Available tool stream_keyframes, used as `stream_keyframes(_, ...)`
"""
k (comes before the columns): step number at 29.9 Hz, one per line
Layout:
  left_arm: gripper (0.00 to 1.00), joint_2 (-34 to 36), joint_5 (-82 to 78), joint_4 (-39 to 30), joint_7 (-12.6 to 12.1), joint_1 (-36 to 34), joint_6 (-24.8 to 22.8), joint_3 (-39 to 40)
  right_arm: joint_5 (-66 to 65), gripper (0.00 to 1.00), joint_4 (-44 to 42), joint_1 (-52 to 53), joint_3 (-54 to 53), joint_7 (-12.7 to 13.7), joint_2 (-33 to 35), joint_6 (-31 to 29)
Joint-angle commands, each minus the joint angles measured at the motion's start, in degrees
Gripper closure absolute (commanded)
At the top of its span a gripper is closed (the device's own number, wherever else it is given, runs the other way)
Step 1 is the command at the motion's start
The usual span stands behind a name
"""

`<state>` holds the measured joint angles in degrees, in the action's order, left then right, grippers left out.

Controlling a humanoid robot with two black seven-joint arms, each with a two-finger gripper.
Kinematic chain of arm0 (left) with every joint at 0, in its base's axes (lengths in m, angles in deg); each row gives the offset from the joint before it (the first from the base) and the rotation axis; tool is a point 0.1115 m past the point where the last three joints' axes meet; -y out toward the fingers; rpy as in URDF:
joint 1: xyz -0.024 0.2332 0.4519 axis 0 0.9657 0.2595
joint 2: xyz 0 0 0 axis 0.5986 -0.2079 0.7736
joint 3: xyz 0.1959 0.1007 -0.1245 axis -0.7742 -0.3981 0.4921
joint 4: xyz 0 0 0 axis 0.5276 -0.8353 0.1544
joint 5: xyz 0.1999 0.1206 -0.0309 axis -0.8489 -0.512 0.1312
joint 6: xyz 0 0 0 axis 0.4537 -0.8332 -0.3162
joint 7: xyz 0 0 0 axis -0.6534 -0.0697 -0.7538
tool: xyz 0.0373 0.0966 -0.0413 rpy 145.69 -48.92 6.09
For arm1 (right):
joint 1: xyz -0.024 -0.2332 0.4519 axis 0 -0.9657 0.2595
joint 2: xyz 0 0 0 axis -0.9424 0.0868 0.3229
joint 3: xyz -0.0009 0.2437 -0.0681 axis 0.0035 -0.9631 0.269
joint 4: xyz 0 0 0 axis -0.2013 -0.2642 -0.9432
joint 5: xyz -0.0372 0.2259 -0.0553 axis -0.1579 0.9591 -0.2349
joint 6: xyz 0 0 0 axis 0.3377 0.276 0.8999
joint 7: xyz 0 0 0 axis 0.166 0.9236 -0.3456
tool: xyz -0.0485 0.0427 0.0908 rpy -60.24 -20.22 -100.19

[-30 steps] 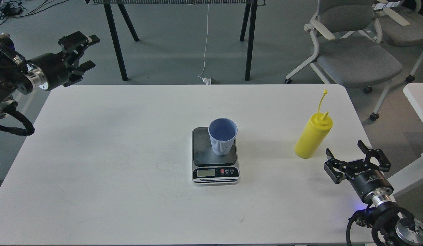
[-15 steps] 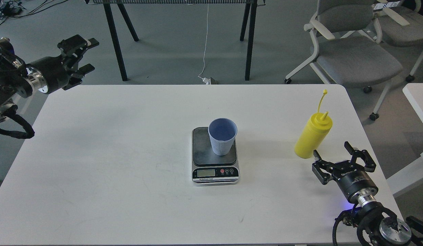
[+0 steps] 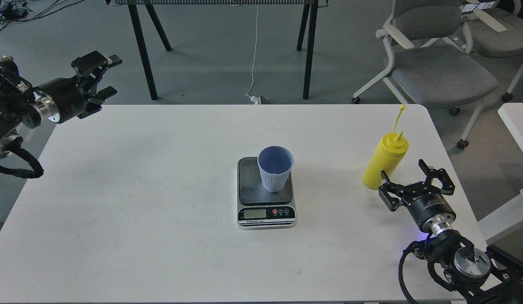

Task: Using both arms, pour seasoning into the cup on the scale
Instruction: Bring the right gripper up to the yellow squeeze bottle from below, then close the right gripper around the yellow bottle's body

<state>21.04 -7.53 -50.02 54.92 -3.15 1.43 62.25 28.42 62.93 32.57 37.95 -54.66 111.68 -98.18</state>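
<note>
right gripper [image 3: 415,180]: near right, fingers spread wide, holding nothing, left finger tip just beside the base of the seasoning [image 3: 384,163].
scale [image 3: 265,194]: middle of the worktop [image 3: 139,202], cup [image 3: 275,168] upright on its platform.
seasoning: right of the scale, upright, nozzle uncapped.
left gripper [image 3: 101,72]: far left, past the worktop edge, fingers apart, empty.
step: reaching for the bottle, i judge.
next: centre my fingers around its body, then close.

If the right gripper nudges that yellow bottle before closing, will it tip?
Probably, if bumped high: the seasoning bottle is tall and narrow and stands upright. Its plastic wall may give under the open right gripper, and the thin cap strap looks floppy.
</note>
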Motion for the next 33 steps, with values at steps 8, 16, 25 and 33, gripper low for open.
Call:
stream_keyframes(8, 0.00, -0.05, -0.07, 0.00, 0.00, 1.36, 0.00, 2.28, -0.62, 0.01, -3.85, 1.20, 1.06, -0.01, -3.65, 0.00)
stream_keyframes(16, 0.00, -0.14, -0.07, 0.00, 0.00, 1.45, 0.00, 2.28, -0.89, 0.01, -6.40, 2.70, 1.24, -0.01, -5.14, 0.00)
stream_keyframes(25, 0.00, -0.32, -0.07, 0.00, 0.00, 1.97, 0.00, 2.37, -0.89, 0.01, -6.49, 4.45, 1.15, -0.01, -4.97, 0.00)
stream_keyframes(33, 0.00, -0.32, -0.07, 0.00, 0.00, 3.03, 0.00, 2.89, -0.89, 0.01, -7.10, 4.81, 1.15, -0.01, -5.14, 0.00)
